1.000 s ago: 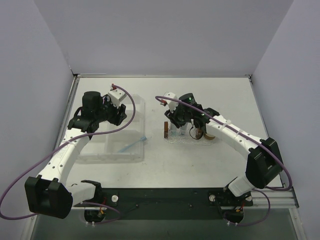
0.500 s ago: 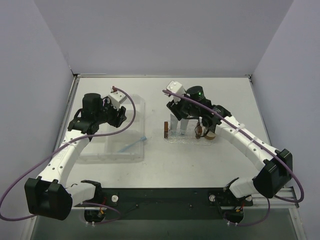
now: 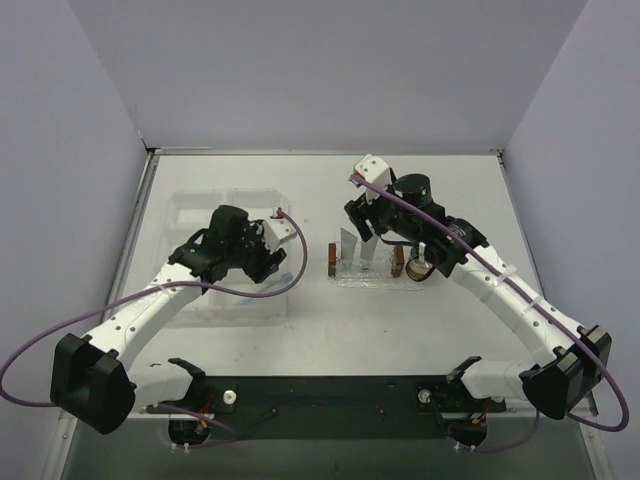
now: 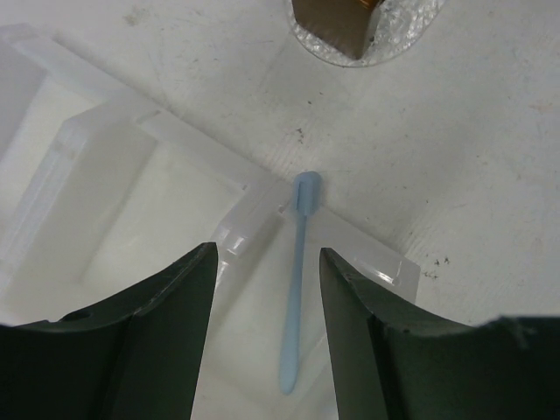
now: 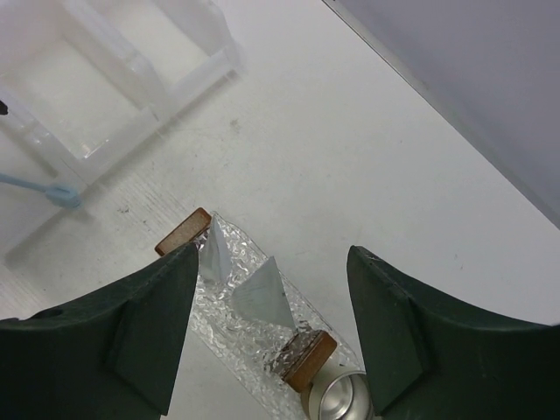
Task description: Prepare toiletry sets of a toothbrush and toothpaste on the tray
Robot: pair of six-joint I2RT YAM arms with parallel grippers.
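A slim light-blue toothbrush (image 4: 296,289) lies in the corner of the clear box, its head (image 4: 305,188) resting on the rim. My left gripper (image 4: 267,254) hangs open right over it, a finger on each side of the handle, not touching. Two pale toothpaste tubes (image 5: 214,254) (image 5: 262,296) stand crimped end up on the bumpy clear tray (image 5: 236,337). My right gripper (image 5: 271,254) is open above them and holds nothing. From the top view, the left gripper (image 3: 275,265) is at the box's right edge and the right gripper (image 3: 365,232) is above the tray (image 3: 385,280).
The clear compartment box (image 3: 200,215) takes up the left of the table. Two small brown wooden blocks (image 5: 179,232) (image 5: 306,359) stand at the tray's ends. A small metal cup (image 5: 337,398) sits beside the right one. Walls close in the table's back and sides.
My right gripper opened and rose off the tray, leaving a tube standing there. My left arm swung from the back of the box to right over the toothbrush.
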